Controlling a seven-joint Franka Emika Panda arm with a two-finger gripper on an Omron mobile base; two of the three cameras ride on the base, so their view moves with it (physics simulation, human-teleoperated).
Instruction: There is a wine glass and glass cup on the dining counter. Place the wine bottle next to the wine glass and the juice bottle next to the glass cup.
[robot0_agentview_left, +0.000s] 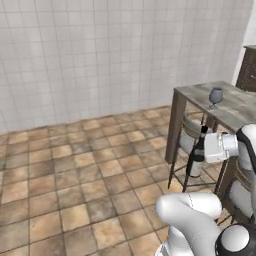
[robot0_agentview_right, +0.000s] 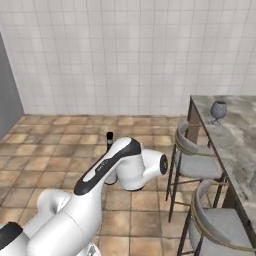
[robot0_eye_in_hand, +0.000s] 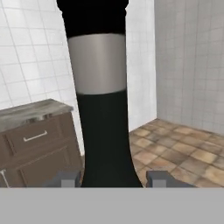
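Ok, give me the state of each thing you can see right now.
Wine bottle: upright, held off the floor, short of the counter.
Gripper: shut on the wine bottle.
Wine glass: upright on the dining counter.
Stools: upright, beside the counter.

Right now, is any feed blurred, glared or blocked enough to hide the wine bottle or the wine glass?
Left base view: soft render, no glare, wine bottle and wine glass readable. Right base view: arm covers the bottle except its cap. Hand view: bottle looms close between the tool fingertips, blocking the centre.
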